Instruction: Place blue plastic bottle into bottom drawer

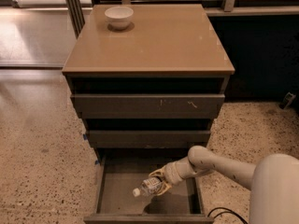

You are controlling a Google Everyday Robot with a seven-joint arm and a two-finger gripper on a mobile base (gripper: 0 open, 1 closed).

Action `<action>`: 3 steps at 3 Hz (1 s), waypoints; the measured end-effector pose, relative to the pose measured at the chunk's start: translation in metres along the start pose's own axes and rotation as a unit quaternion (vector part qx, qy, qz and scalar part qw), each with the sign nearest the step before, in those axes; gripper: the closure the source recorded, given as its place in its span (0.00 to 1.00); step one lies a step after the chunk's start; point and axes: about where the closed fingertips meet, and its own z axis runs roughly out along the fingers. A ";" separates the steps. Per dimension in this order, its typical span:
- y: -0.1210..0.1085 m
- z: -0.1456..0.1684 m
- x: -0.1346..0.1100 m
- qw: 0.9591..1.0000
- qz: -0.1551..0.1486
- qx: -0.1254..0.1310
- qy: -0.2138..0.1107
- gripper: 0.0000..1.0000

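Camera view
Bench: brown cabinet top (154, 43) over three drawers.
Bowl: white bowl (118, 17) upright near the bench's back-left corner, well apart from everything else.
Top drawer: top drawer (147, 105) under the bench's front edge, its front standing slightly out with a dark gap above it.
Middle drawer: middle drawer (149, 138) also a little out, with a dark gap above it.
Bottom drawer: bottom drawer (110, 190) pulled far out past the bench's front edge, its flat grey floor showing.
Arm: white arm (219, 164) reaching in from the lower right, across the bottom drawer's right wall.
Gripper: gripper (161, 183) inside the bottom drawer's outline, right of its middle, below the bench's front edge.
Jaws: clamped on the bottle's body.
Bottle: bottle (149, 186) held over the bottom drawer's floor, lying tilted, its white cap pointing down and to the left; a shadow lies on the floor beneath it. Whether it touches the floor cannot be told.
Cable: dark cable (224, 213) on the speckled floor (42, 157) right of the bottom drawer.
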 end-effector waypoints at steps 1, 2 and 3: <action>0.010 0.045 0.029 1.000 0.006 0.011 0.017 1.00; 0.014 0.050 0.030 1.000 0.007 0.008 0.014 1.00; 0.034 0.091 0.061 1.000 0.016 -0.003 0.007 1.00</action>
